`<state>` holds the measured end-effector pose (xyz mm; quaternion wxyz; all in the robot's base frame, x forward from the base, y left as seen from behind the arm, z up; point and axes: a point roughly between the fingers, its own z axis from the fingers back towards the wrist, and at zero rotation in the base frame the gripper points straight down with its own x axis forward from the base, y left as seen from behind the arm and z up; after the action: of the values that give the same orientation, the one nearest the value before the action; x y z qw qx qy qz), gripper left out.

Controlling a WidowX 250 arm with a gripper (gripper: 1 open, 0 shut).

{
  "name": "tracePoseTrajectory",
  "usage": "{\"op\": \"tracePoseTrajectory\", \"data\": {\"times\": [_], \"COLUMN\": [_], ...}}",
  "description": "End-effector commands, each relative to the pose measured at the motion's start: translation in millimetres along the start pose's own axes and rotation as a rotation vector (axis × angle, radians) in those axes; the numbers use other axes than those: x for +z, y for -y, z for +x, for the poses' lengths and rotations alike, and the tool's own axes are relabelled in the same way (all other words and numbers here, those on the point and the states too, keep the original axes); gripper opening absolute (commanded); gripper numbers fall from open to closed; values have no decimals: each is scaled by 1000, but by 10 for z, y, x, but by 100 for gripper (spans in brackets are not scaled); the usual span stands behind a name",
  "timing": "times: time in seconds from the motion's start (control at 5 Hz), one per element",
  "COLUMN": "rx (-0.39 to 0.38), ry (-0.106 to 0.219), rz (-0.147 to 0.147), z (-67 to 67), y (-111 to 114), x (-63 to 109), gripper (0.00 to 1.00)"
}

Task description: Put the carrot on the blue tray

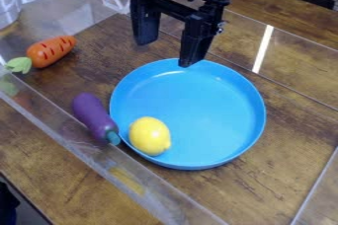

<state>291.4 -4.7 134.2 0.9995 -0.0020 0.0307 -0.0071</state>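
Observation:
The carrot [50, 51], stubby and orange with a pale green leafy tip, lies on the wooden table at the far left. The blue tray [224, 120], a large round plate with a raised rim, sits in the middle. My gripper [168, 49] hangs above the tray's back left rim, pointing down, its two black fingers [193, 47] spread open with nothing between them. The carrot is well to the left of the gripper and apart from it.
A yellow lemon [150, 135] rests inside the tray at its front left. A purple eggplant [93, 115] lies on the table just left of the tray. A clear plastic wall [53, 111] runs along the left and front of the table.

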Motion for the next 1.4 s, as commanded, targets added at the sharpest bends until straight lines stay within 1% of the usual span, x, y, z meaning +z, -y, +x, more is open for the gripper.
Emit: {"op": "tracePoseTrajectory", "data": {"times": [0.0,0.4,0.6,0.8,1.0,1.2], "rx": [-45,-70,-81,-87,-45,-11], "ry": [-14,-43,-59,-74,-88,-102], "rz": [2,3,7,6,1,0], "z": [-13,-171,-131,-78,-65,-76], "y": [-33,64,-89,-179,-204,-312], "x": [8,5,-11,-39,-167,-279], "gripper": [100,100,100,100,100,100]}}
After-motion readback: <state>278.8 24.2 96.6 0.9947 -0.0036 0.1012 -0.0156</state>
